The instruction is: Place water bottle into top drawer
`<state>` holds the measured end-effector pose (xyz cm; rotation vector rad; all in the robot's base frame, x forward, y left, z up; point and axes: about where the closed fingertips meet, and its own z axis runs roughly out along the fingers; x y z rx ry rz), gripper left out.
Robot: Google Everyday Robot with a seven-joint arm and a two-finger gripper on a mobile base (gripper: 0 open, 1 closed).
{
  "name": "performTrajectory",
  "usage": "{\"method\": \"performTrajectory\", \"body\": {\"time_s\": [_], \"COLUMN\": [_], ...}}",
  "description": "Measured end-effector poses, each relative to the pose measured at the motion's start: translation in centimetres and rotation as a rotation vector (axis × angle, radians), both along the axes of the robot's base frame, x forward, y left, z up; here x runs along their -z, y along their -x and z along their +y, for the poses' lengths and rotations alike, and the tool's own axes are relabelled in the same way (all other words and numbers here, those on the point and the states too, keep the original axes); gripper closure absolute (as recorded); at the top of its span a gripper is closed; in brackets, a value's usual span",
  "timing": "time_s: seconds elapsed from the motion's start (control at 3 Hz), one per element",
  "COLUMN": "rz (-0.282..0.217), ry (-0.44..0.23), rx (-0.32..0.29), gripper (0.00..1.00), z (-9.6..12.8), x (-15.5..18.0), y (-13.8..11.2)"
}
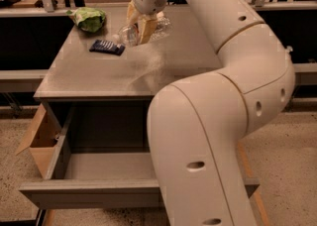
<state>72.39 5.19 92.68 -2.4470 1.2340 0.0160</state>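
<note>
**A:** Nearest first, go.
**B:** The drawer (94, 197) is pulled wide open under the table (99, 79), with its flat grey front closest. A cardboard box (42, 136) sits on the floor just to its left, flaps open. My arm (213, 121) fills the right side. It rises over the drawer, bends, and reaches back across the tabletop.

**A:** On the table?
**B:** There's a dark blue packet (106, 47) left of the middle. A crumpled green bag (89, 18) is at the far left corner.

**A:** Gripper?
**B:** My gripper (140, 29) is at the far side of the table, just right of the packet, pointing down. Its tan fingers (147, 28) are clamped on the water bottle (126, 34). The bottle lies crosswise between them, with clear plastic sticking out on both sides. I can't tell whether it touches the tabletop.

**A:** Is the bottle in the drawer?
**B:** No. It's in my grip at the far side of the table, well apart from the drawer.
</note>
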Motion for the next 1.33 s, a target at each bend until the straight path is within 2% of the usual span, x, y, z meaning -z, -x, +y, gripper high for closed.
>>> {"method": "performTrajectory", "body": {"time_s": [0.33, 0.67, 1.0, 1.33], "rz": [0.034, 0.064, 0.065, 0.048], "ry": [-0.060, -0.111, -0.116, -0.135], "rx": [0.046, 0.066, 0.072, 0.127], "gripper": [1.00, 1.00, 1.00, 1.00], "z": [-2.1, -2.5, -2.3, -3.0], "x": [-2.1, -2.1, -1.7, -2.2], "y": [2.9, 5.3, 5.3, 7.2]}}
